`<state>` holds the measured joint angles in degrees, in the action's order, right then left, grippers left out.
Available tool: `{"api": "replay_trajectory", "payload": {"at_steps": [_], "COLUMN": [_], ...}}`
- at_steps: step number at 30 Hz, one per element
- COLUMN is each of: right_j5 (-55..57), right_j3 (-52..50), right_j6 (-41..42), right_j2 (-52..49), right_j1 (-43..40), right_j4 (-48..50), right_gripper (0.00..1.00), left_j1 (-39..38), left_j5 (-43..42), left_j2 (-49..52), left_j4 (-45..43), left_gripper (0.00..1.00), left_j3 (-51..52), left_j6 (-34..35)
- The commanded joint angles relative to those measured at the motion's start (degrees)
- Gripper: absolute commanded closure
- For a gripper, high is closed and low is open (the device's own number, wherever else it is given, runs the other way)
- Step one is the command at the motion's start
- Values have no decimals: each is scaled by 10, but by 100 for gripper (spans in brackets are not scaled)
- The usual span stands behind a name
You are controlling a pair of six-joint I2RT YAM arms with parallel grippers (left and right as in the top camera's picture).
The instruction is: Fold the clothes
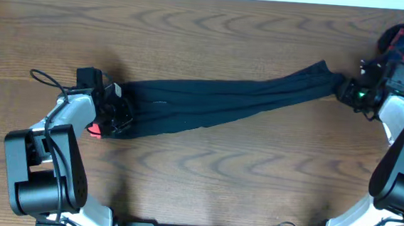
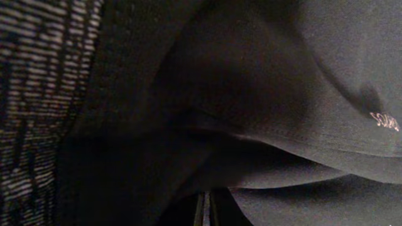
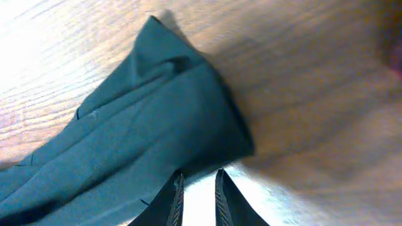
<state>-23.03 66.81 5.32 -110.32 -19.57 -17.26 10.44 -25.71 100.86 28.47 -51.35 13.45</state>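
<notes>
- black trousers (image 1: 224, 100) lie stretched across the worktop (image 1: 219, 178), waistband end on the left
- left tool (image 1: 116, 112) is shut on the fabric there
- right tool (image 3: 199, 174) is narrow at the leg end, bare worktop between its tips

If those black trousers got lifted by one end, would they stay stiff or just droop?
Probably droop: the black trousers lie flat in soft creases and bunch to a narrow end near the right gripper. They are likely light, since the fabric looks thin where it folds. Pushed, they would probably wrinkle rather than slide whole across the wooden table.
</notes>
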Motion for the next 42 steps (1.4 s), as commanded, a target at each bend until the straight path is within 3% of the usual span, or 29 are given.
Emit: {"api": "replay_trajectory", "payload": {"at_steps": [1, 11, 20, 26, 27, 31, 42], "right_j5": [23, 48, 48, 48, 49, 53, 31], "right_j3": [7, 7, 7, 7, 7, 7, 7], "right_j6": [2, 28, 64, 68, 74, 80, 68], "right_j2": [-14, -20, -95, -108, -108, -108, -68], "right_j1": [15, 37, 73, 69, 68, 69, 42], "right_j4": [13, 105, 173, 214, 229, 272, 202], "right_gripper": [84, 80, 74, 55, 48, 1, 1], "left_j1": [-1, -1, -1, -1, -1, -1, -2], "left_j5": [69, 69, 69, 69, 69, 69, 69], "left_j2": [34, 34, 34, 34, 34, 34, 17], "left_j4": [-5, -5, -3, -2, -2, 3, -6], "left_gripper": [94, 93, 93, 93, 93, 93, 93], "left_j3": [20, 20, 20, 20, 20, 20, 20], "left_j6": [-8, -8, -8, -8, -8, -8, -21]}}
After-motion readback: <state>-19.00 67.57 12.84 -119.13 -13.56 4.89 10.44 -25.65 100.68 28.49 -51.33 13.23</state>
